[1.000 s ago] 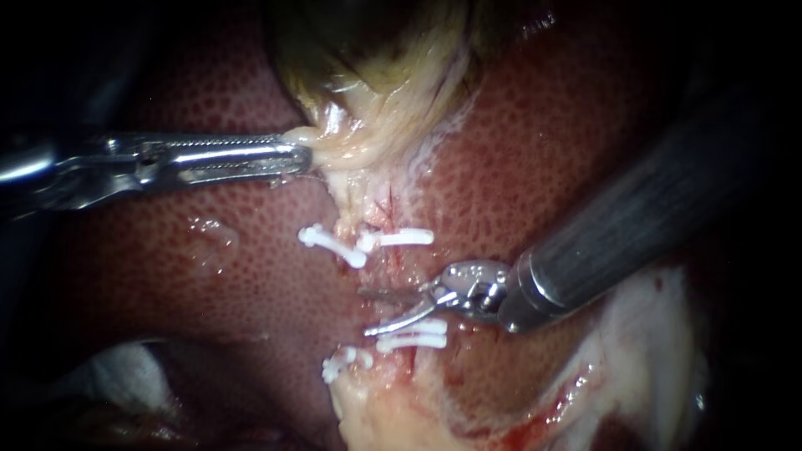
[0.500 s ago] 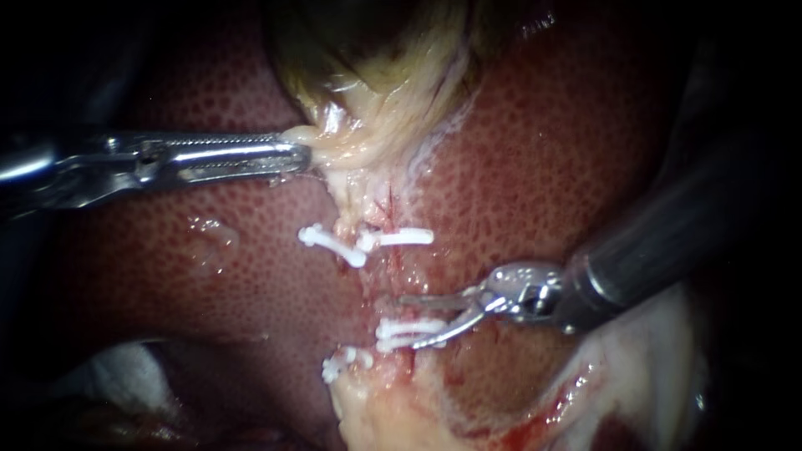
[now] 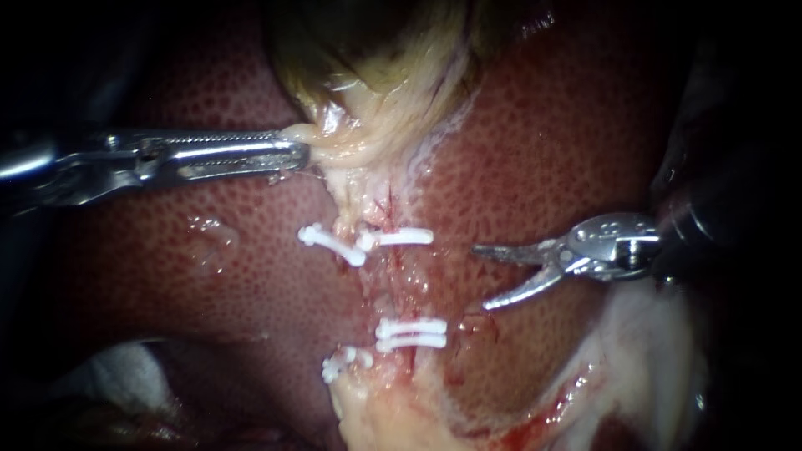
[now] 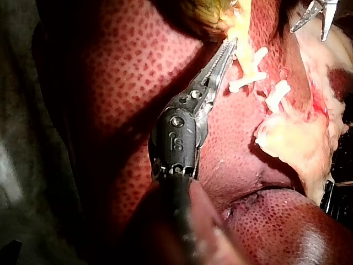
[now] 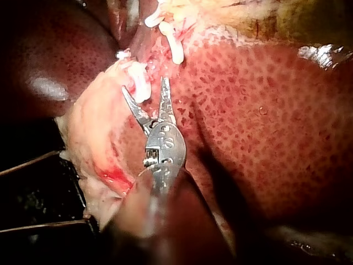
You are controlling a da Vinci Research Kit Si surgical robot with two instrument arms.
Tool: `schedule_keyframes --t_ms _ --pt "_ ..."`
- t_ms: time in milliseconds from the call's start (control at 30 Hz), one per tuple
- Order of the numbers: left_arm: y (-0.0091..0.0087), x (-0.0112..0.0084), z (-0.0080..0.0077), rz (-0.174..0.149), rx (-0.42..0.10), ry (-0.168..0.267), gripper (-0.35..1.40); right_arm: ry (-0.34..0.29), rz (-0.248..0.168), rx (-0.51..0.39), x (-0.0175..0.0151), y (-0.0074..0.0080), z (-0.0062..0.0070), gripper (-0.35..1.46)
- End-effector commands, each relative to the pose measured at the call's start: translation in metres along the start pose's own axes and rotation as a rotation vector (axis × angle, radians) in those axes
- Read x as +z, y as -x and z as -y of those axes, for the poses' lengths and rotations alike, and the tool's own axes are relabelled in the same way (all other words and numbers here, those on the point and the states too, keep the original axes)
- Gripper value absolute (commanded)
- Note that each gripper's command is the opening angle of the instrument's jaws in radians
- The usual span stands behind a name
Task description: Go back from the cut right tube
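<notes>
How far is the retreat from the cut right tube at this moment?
Done: the right instrument stands open over the liver, apart from the right tube's clips. In hand: the left instrument grips the gallbladder near its pale neck. Left: probably only a short withdrawal toward the view's right edge, where the shaft sits.

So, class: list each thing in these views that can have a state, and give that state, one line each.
Left slender silver instrument: jaws shut on pale yellow gallbladder tissue.
Right silver instrument with curved blades: jaws open, holding nothing, clear of the clips.
Upper white plastic clips: clamped shut.
Lower white plastic clips: clamped shut, side by side.
</notes>
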Motion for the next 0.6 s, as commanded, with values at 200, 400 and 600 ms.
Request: schedule_keyframes --t_ms 200,400,600 --pt "0.0015 0.0014 0.0006 -0.006 0.008 -0.006 -0.35 0.037 0.014 -0.023 -0.0002 -0.0003 0.0003 1.43" --pt "0.0047 0.0049 0.0014 0.028 0.028 0.002 -0.35 0.047 0.019 -0.034 -0.0003 -0.0002 0.0003 1.43" --pt "0.0064 0.0075 0.0017 0.054 0.015 0.011 -0.35 0.050 0.019 -0.033 -0.0005 -0.0001 0.0004 1.43"
